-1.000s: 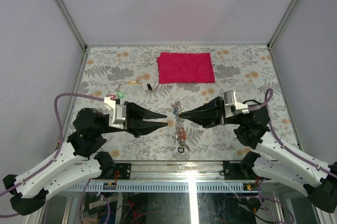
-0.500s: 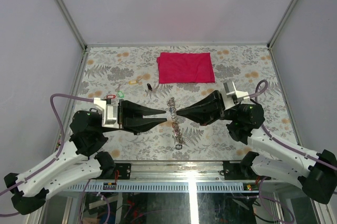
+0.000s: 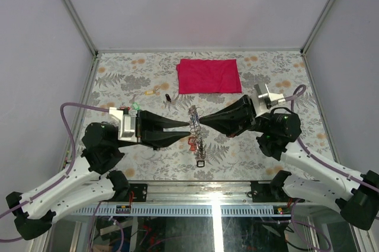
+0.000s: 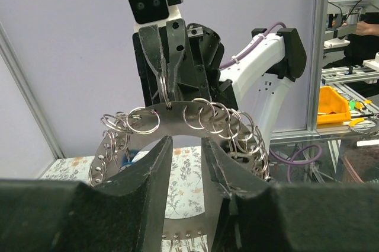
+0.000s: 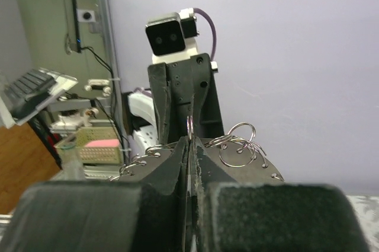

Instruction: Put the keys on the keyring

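Four keys lie loose on the floral-print table [image 3: 266, 74], well apart from the work: a yellow-tagged key [image 3: 151, 92], a black-tagged key, a green-tagged key and a red-tagged key, all at the left rear, near the folded red cloth [image 3: 209, 76]. Those look like the work not yet done.

At least two seem to be on already. A red tag [image 3: 192, 141] hangs against the keyring [image 3: 198, 148] and a blue tag [image 4: 125, 160] shows behind its left arc, though both are too small to tell whether they are truly threaded. My estimate is that the task is under halfway.

The keyring is lifted off the table at the centre, between the two arms. It stands on edge, so the overhead view sees it as a thin line.

- **Right gripper** [image 3: 201, 123]: its jaws are pressed together on the ring's top rim, where a wire loop sits, and this grip carries the ring.
- **Left gripper** [image 4: 186, 145]: its jaws stand partly apart, pointing at the ring's open centre with nothing pinched between them. I cannot tell whether its tips touch the band.

The keyring is a flat band of dull grey metal, smooth and stiff, with small holes punched along its edge. Thin, bright wire split rings [image 4: 204, 115] crowd through those holes and overlap like chain links. The gripper fingers are matte black and wedge-shaped.
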{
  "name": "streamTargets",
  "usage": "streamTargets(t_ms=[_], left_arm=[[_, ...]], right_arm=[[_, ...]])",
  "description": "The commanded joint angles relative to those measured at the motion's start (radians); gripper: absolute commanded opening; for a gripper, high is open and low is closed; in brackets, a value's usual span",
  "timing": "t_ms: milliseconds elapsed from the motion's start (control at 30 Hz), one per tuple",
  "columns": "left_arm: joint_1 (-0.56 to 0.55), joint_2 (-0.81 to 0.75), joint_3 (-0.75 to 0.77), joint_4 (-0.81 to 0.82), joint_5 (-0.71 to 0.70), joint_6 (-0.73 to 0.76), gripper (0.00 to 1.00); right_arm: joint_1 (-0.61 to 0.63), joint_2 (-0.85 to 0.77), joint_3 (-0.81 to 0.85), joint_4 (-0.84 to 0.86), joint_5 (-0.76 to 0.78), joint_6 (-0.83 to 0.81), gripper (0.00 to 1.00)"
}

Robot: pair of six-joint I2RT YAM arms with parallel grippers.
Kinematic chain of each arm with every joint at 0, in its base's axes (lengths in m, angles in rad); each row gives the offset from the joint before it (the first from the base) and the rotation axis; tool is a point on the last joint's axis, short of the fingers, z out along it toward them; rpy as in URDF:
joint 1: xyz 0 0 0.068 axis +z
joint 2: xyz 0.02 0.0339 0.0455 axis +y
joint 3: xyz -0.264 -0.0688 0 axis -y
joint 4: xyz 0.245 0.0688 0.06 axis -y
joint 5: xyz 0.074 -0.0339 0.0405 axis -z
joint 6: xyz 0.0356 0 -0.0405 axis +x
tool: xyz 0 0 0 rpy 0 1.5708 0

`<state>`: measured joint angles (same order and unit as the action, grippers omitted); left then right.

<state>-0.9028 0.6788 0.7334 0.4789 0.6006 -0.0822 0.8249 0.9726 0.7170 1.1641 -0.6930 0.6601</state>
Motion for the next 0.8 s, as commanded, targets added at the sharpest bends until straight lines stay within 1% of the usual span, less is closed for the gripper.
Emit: streamTargets(t_ms=[0,67,100,133,167,200,367,633,767], left_arm=[[-0.006,-0.008,0.028,0.026,-0.036,0.005,0.28],[-0.005,-0.019,0.033,-0.029,-0.055,0.034,0.29],[-0.005,-0.026,0.038,-0.06,-0.067,0.048,0.29],[-0.006,-0.034,0.042,-0.089,-0.082,0.065,0.29],[-0.006,-0.042,0.042,-0.118,-0.095,0.077,0.3],[-0.006,-0.049,0.045,-0.147,-0.105,0.087,0.31],[-0.007,-0.061,0.056,-0.267,-0.14,0.108,0.33],[-0.006,-0.027,0.052,-0.27,-0.156,0.132,0.37],[-0.006,0.004,0.066,-0.292,-0.156,0.163,0.37]], right_arm=[[0.007,-0.104,0.09,-0.238,0.015,-0.249,0.0],[0.007,-0.143,0.132,-0.449,0.022,-0.448,0.0],[0.006,-0.159,0.153,-0.583,0.029,-0.545,0.0],[0.006,-0.173,0.175,-0.661,0.038,-0.658,0.0],[0.007,-0.188,0.18,-0.711,0.048,-0.702,0.0],[0.007,-0.204,0.182,-0.745,0.057,-0.773,0.0],[0.006,-0.274,0.145,-0.799,0.079,-1.048,0.0],[0.007,-0.289,0.188,-1.051,0.123,-1.476,0.0],[0.006,-0.28,0.218,-1.138,0.146,-1.609,0.0]])
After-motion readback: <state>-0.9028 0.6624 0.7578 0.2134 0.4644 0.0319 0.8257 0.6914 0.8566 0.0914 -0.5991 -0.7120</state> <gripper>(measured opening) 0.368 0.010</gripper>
